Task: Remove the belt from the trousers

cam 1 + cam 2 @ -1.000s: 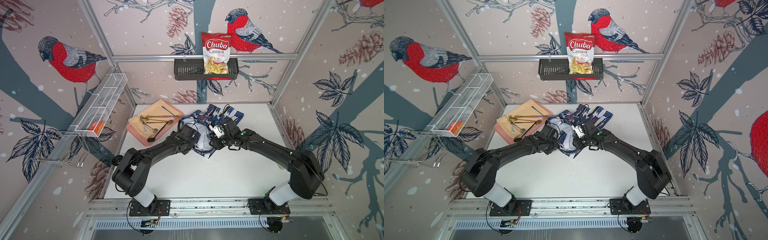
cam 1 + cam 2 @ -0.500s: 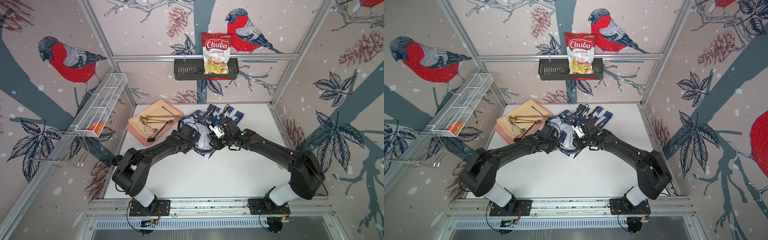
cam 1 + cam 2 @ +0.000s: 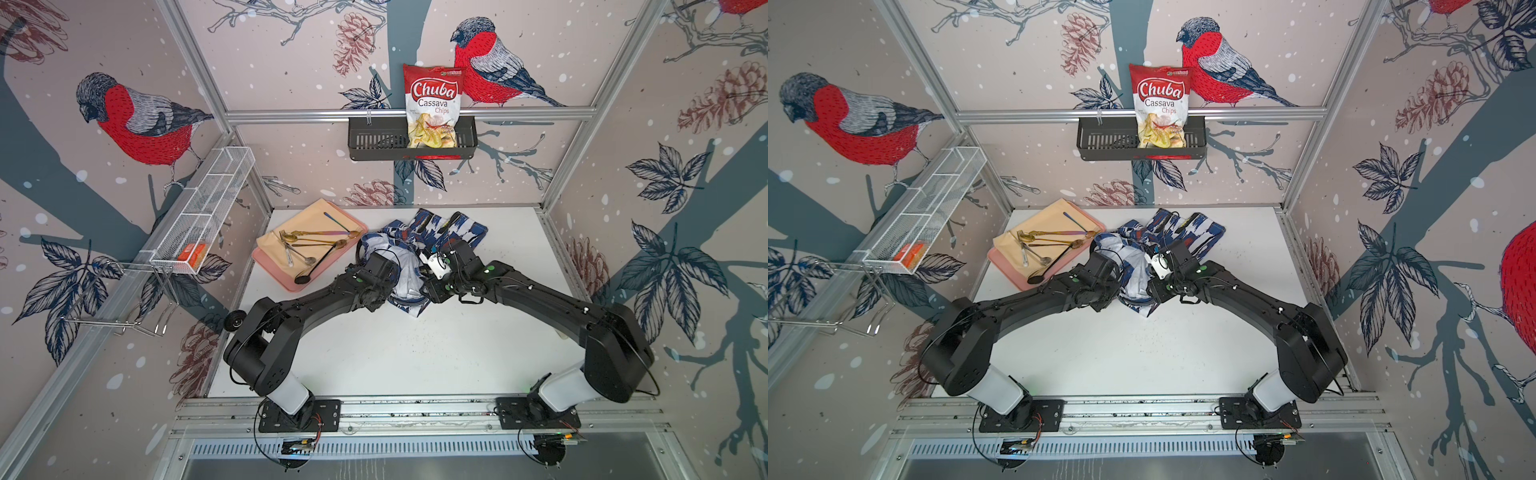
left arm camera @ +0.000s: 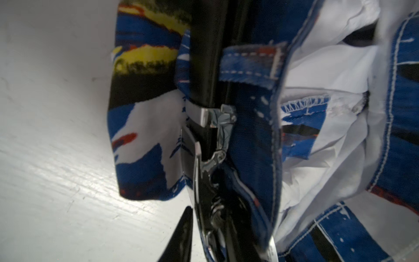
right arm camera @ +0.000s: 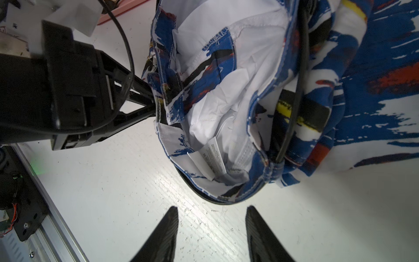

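Observation:
The trousers point(image 3: 451, 227) point(image 3: 1196, 232), printed blue, white and black, lie crumpled at the back middle of the table, waistband toward the arms and white lining showing. The black belt point(image 4: 204, 68) runs through a belt loop, and its silvery buckle point(image 4: 223, 127) sits just beyond my left gripper point(image 3: 390, 296). One left finger point(image 4: 181, 236) stands a sliver clear of the strap; the other is hidden behind it. Seen from the right wrist, the left gripper point(image 5: 147, 99) reaches into the waistband. My right gripper point(image 5: 212, 226) is open over bare table, just short of the belt point(image 5: 204, 199) edging the waistband.
A pink tray point(image 3: 286, 286) with a beige cloth and several pieces of cutlery lies at the back left beside the trousers. A chips bag point(image 3: 432, 108) stands in a black basket point(image 3: 374, 143) on the back wall. A white wire shelf point(image 3: 199, 216) hangs on the left wall.

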`<state>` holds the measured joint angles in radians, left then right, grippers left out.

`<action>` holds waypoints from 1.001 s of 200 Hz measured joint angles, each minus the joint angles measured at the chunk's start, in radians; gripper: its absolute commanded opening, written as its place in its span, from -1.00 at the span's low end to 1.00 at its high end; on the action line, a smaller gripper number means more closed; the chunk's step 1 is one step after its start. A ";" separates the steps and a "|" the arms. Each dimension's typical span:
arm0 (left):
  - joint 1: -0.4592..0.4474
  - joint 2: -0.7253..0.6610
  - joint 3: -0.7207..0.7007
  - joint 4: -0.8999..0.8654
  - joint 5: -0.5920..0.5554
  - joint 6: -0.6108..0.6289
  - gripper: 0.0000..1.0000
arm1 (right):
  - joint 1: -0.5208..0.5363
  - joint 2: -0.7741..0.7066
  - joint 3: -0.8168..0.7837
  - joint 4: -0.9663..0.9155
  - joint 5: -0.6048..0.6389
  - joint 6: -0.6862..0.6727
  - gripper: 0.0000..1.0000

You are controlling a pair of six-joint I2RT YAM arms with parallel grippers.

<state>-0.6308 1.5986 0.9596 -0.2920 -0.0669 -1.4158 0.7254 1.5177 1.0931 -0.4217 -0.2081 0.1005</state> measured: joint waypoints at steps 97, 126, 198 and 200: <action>-0.002 0.010 0.010 0.008 -0.013 -0.018 -0.43 | -0.013 -0.008 -0.013 -0.002 -0.008 -0.022 0.02; -0.002 0.013 0.014 0.006 -0.014 -0.018 -0.43 | -0.014 -0.006 -0.013 -0.002 -0.011 -0.023 0.02; 0.005 0.027 0.024 0.000 -0.015 -0.018 -0.64 | -0.001 -0.008 -0.018 -0.003 -0.022 -0.050 0.00; 0.005 0.027 0.024 -0.001 -0.015 -0.018 -0.68 | 0.005 -0.008 -0.019 -0.003 -0.022 -0.051 0.00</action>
<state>-0.6258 1.6257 0.9833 -0.2932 -0.0818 -1.4342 0.7300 1.5093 1.0737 -0.4244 -0.2298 0.0490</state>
